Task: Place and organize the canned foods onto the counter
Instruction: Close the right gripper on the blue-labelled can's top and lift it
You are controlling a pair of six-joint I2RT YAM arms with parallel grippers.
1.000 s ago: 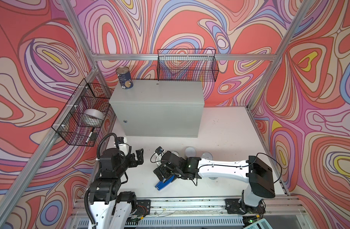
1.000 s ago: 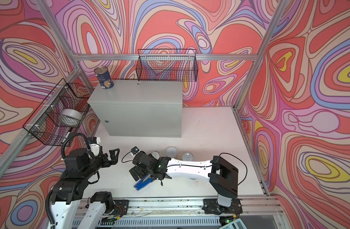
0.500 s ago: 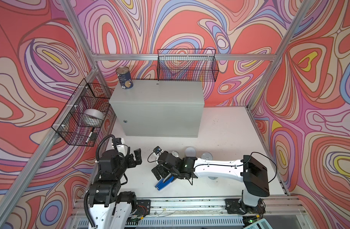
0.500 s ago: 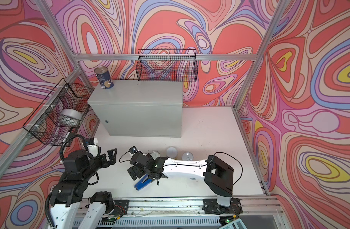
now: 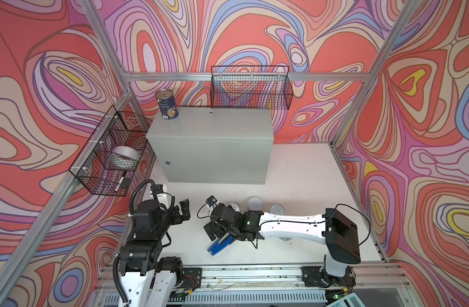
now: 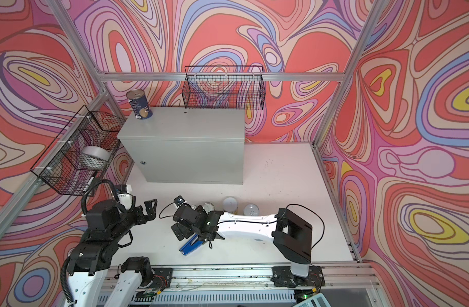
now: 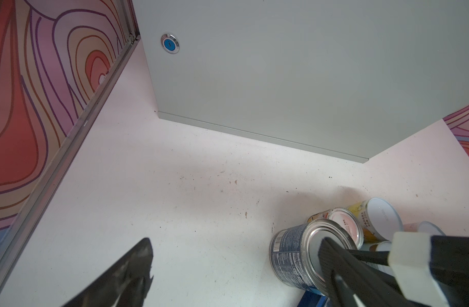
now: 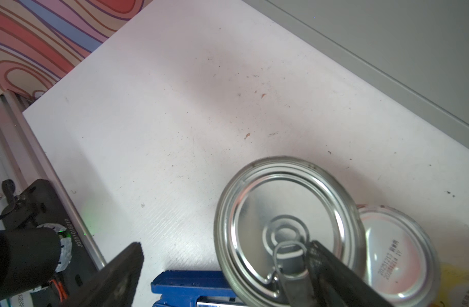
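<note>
One tall blue-labelled can stands on the back left corner of the grey counter. The other canned foods cluster on the white floor in front of it. They include a blue-labelled can with a silver top, a pink-topped can and a white-lidded, yellow-labelled can. My right gripper hangs open just above the blue can's pull-ring lid, one finger over the lid. My left gripper is open and empty, left of the cluster.
A blue stapler lies on the floor beside the cans, under my right gripper. A black wire basket on the left wall holds a white bowl. Another wire basket hangs on the back wall.
My right arm has shifted slightly to the left over the cans. My left arm has barely moved. Both grippers stay open.
</note>
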